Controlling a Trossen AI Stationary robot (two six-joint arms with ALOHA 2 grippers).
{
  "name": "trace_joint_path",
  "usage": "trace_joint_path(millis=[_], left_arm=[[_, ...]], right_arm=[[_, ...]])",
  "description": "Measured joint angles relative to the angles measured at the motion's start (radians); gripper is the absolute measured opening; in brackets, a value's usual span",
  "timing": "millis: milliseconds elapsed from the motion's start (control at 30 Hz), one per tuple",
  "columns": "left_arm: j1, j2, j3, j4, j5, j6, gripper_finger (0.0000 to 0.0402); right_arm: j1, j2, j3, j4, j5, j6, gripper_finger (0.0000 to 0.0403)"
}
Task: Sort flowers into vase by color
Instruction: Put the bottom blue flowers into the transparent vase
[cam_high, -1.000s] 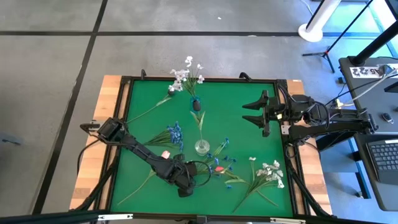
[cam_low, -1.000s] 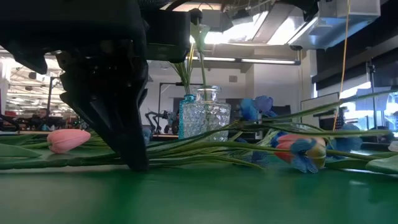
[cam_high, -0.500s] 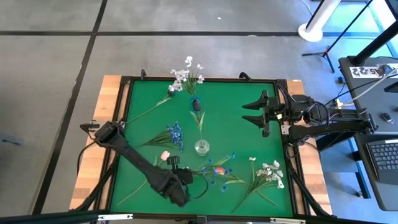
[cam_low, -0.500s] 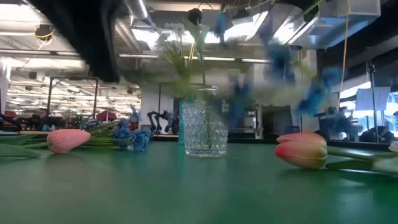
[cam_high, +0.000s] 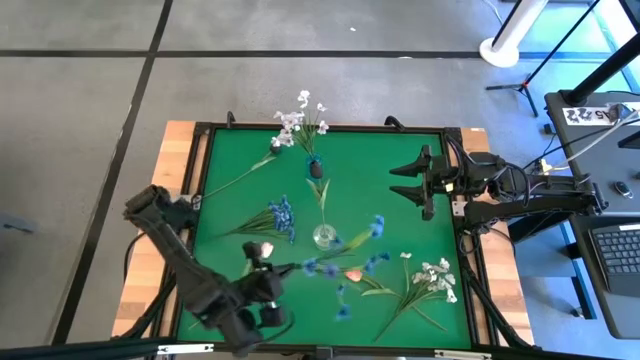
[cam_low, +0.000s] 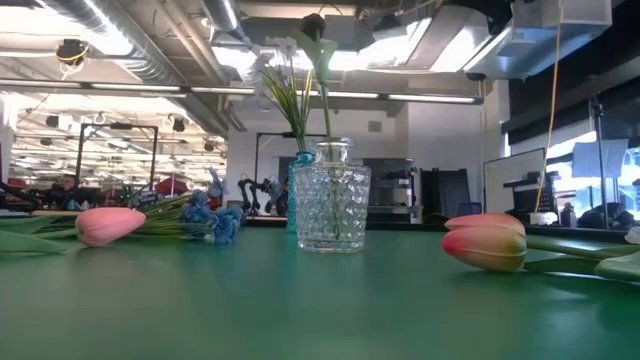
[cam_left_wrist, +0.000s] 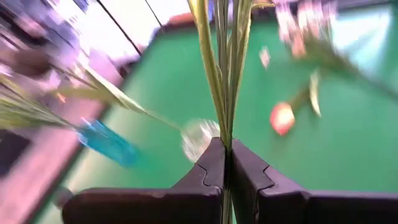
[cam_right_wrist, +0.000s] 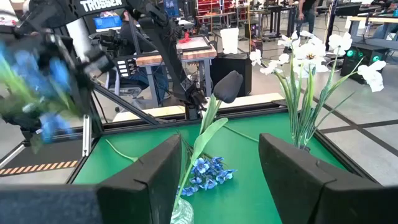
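Observation:
My left gripper (cam_high: 280, 270) hangs above the table's near left part, shut on a blue flower sprig (cam_high: 345, 250). The sprig's blossoms (cam_high: 377, 226) reach out over the clear glass vase (cam_high: 324, 236). That vase (cam_low: 331, 195) holds a dark bud (cam_right_wrist: 227, 85) on a green stem. White flowers (cam_high: 296, 120) stand in a small blue vase (cam_high: 314, 160) at the far side. Lying flat on the mat are two pink tulips (cam_high: 265, 248) (cam_high: 352, 272), a blue bunch (cam_high: 281, 215) and a white bunch (cam_high: 436, 279). My right gripper (cam_high: 405, 181) waits open at the right. My left gripper pinches the sprig's bundled green stems (cam_left_wrist: 224, 134) between its two fingers, at their lower end. The stems run on ahead along the fingers. The fingers slant down toward the table's right side, and the sprig is lifted clear of the table, its blossoms fanned out beyond.
A single dark-budded stem (cam_high: 243, 174) lies at the far left of the green mat (cam_high: 390, 140). A black frame (cam_high: 330, 127) borders the mat. Open mat lies between the vases and my right gripper.
My left gripper has risen from the mat near the front edge, tipping from pointing down to a shallow slant. The blue sprig, which lay beside the right-hand pink tulip, has come up with it, clear of the table.

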Motion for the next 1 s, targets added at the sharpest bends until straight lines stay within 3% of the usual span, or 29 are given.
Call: trace_joint_path(millis=[133, 233, 333, 500, 700, 833, 900, 1000], left_arm=[[-0.052, -0.050, -0.080, 0.029, -0.122, -0.056, 0.0002], [-0.074, -0.095, -0.197, 0.191, -0.142, -0.039, 0.0001], [-0.053, -0.144, -0.352, 0.524, -0.004, 0.115, 0.0000], [0.008, -0.190, -0.622, 1.282, 0.392, 0.578, 0.0000], [0.117, -0.269, -0.828, 1.717, 0.423, 0.808, 0.0000], [0.223, -0.269, -0.946, 2.052, 0.619, 0.938, 0.0000], [0.295, -0.270, -0.983, 2.117, 0.676, 0.942, 0.0000], [0.379, -0.264, -1.021, 2.138, 0.681, 0.944, 0.0000]], right_arm=[[0.000, -0.003, 0.000, -0.001, 0.000, 0.000, 0.0214], [0.000, -0.003, 0.000, 0.000, 0.000, 0.000, 0.0214], [0.000, -0.003, 0.000, 0.006, 0.000, -0.005, 0.0214], [0.000, -0.002, 0.000, 0.035, 0.000, -0.011, 0.0214], [0.000, -0.002, 0.000, 0.032, 0.000, -0.011, 0.0214], [0.000, -0.002, 0.000, 0.015, 0.000, -0.011, 0.0214], [0.000, -0.002, 0.000, 0.016, 0.000, -0.011, 0.0214], [0.000, 0.007, 0.000, 0.016, 0.000, -0.011, 0.0214]])
